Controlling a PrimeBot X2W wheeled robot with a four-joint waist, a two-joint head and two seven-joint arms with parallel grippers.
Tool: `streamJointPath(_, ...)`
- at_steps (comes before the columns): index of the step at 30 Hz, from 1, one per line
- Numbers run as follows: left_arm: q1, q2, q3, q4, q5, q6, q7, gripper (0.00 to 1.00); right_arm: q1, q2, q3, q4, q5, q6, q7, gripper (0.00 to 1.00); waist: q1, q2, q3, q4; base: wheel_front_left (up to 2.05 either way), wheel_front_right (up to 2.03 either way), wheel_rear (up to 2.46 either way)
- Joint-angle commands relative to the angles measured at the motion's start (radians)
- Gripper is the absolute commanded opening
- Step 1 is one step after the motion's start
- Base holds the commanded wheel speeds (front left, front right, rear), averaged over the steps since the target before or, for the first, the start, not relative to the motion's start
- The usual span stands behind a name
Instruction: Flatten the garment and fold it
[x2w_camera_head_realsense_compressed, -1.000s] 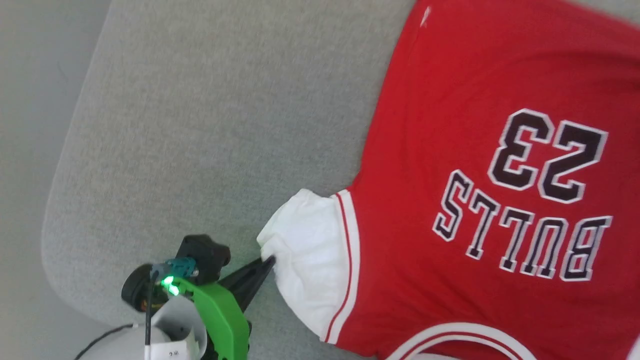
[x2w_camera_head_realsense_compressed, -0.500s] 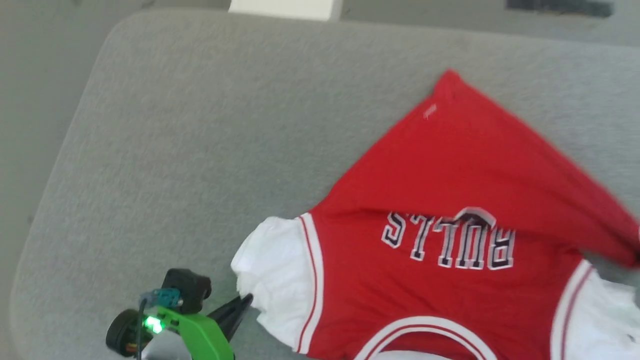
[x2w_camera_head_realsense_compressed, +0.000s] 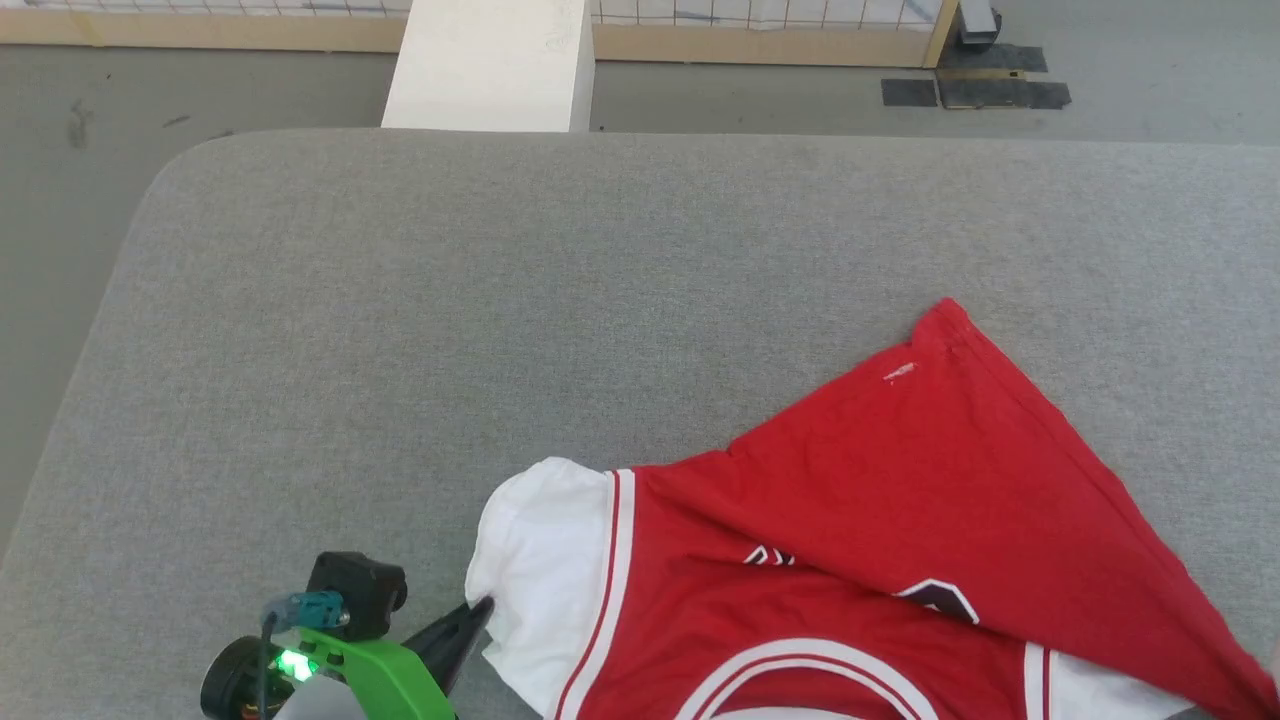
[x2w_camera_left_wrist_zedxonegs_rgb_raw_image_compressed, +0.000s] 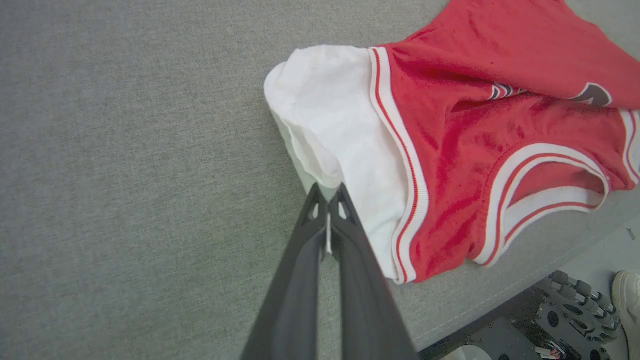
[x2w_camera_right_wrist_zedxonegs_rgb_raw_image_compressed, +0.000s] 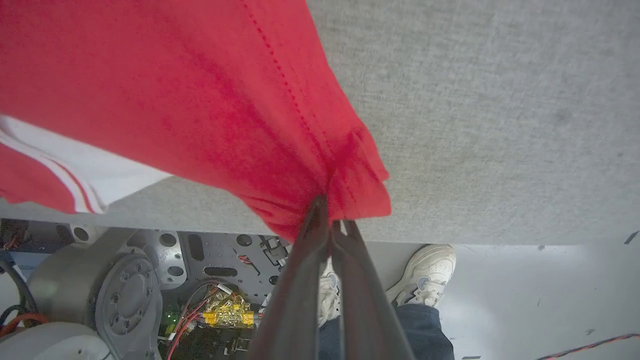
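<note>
The red garment (x2w_camera_head_realsense_compressed: 900, 480) lies at the near right of the grey table (x2w_camera_head_realsense_compressed: 400, 330). Its hem half is folded back over the black lettering (x2w_camera_head_realsense_compressed: 765, 555), of which only slivers show. My left gripper (x2w_camera_head_realsense_compressed: 482, 606) is shut on the edge of the white sleeve (x2w_camera_head_realsense_compressed: 540, 570). In the left wrist view that gripper (x2w_camera_left_wrist_zedxonegs_rgb_raw_image_compressed: 327, 192) pinches the sleeve (x2w_camera_left_wrist_zedxonegs_rgb_raw_image_compressed: 340, 115) where its layers bunch. My right gripper (x2w_camera_right_wrist_zedxonegs_rgb_raw_image_compressed: 332, 215) is shut on a red hem corner of the garment (x2w_camera_right_wrist_zedxonegs_rgb_raw_image_compressed: 175, 90), lifted above the table's near edge.
A white block (x2w_camera_head_realsense_compressed: 490, 65) stands on the floor beyond the table's far edge, before a wooden-framed fence. Below the near edge are the robot's metal base (x2w_camera_right_wrist_zedxonegs_rgb_raw_image_compressed: 130, 295) and a person's white shoe (x2w_camera_right_wrist_zedxonegs_rgb_raw_image_compressed: 425, 275). Bare grey cloth spreads left and behind the garment.
The head camera has tilted up. The hem half of the garment has been drawn toward me over the "23" and most of "BULLS". The left gripper still holds the sleeve.
</note>
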Motion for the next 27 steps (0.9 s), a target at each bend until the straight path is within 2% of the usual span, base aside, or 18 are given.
streamJointPath(1,0.01,0.002,0.007,0.0,0.001,0.005,-0.013,0.0,0.019,0.016,-0.006,-0.005,-0.004,-0.002,0.002,0.0,0.0001,-0.0001,0.0,0.0,0.0,0.0,0.0)
streamJointPath(6,0.008,0.004,0.006,-0.003,0.005,0.004,-0.013,0.0,0.021,0.03,-0.007,-0.017,-0.007,-0.002,-0.022,0.0,0.0001,-0.0001,0.002,0.009,0.0,0.0,0.0)
streamJointPath(7,0.007,0.006,0.007,-0.003,0.005,0.004,-0.013,0.0,0.015,0.027,-0.006,-0.021,-0.009,-0.002,-0.033,0.24,0.0001,-0.0001,0.003,0.011,0.0,0.0,0.0)
streamJointPath(8,0.006,0.006,0.007,-0.004,0.005,0.004,-0.013,0.0,0.006,0.023,-0.005,-0.025,-0.012,-0.002,-0.042,1.0,0.0001,-0.0001,0.003,0.013,0.0,0.0,0.0)
streamJointPath(13,0.006,0.004,0.006,-0.011,0.008,0.008,-0.014,0.0,-0.072,0.009,0.004,-0.057,0.018,-0.002,-0.06,1.0,0.0001,-0.0001,0.009,0.023,0.0,0.0,0.0)
streamJointPath(19,-0.011,0.002,0.007,-0.024,0.02,0.008,-0.013,0.0,-0.245,0.016,0.027,-0.087,0.04,-0.002,-0.062,1.0,0.0001,-0.0001,0.042,0.053,0.0,0.0,0.0)
streamJointPath(27,-0.066,-0.018,0.007,-0.061,0.062,0.011,-0.007,0.0,-0.513,0.047,0.157,-0.002,-0.016,-0.002,-0.126,1.0,0.0001,-0.0001,0.148,0.135,0.0,0.0,0.0)
